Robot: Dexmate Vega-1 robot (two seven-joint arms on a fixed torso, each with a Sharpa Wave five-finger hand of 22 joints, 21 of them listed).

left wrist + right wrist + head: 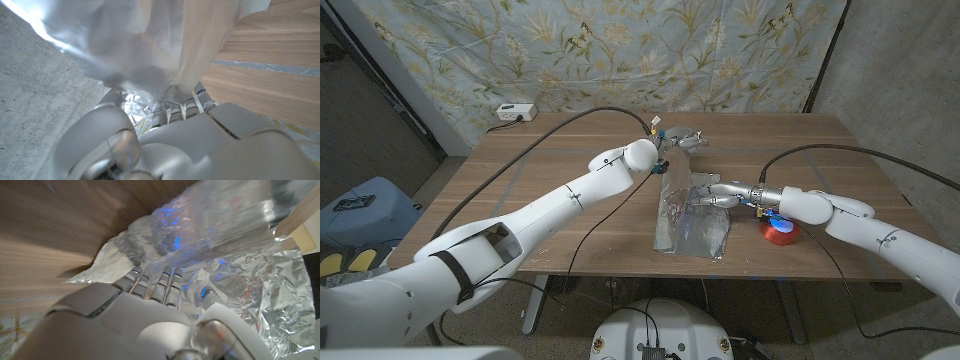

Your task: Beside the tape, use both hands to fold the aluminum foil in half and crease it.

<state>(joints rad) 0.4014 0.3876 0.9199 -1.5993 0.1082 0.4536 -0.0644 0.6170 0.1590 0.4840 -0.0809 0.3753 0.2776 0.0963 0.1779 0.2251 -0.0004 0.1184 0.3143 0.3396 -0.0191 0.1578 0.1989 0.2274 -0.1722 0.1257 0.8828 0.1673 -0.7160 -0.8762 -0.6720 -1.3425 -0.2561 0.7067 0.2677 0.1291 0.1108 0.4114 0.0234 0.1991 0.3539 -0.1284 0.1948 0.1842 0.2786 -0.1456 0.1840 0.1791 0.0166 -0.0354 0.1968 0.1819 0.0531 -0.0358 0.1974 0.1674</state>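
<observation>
A crinkled sheet of aluminum foil [692,228] lies on the wooden table [550,160] right of the middle, its far end lifted off the wood. My left hand [672,141] grips that raised far edge; the foil [150,45] hangs from its fingers [165,112] in the left wrist view. My right hand [717,194] reaches in from the right at the sheet's middle. Its fingers [150,282] lie on the crumpled foil [240,275]; I cannot tell whether they pinch it. A red roll of tape [781,231] sits just right of the foil, under my right wrist.
A white power strip [515,112] lies at the table's far left corner; a black cable runs along the left arm towards the left hand. A blue seat [360,205] stands left of the table. A patterned cloth hangs behind.
</observation>
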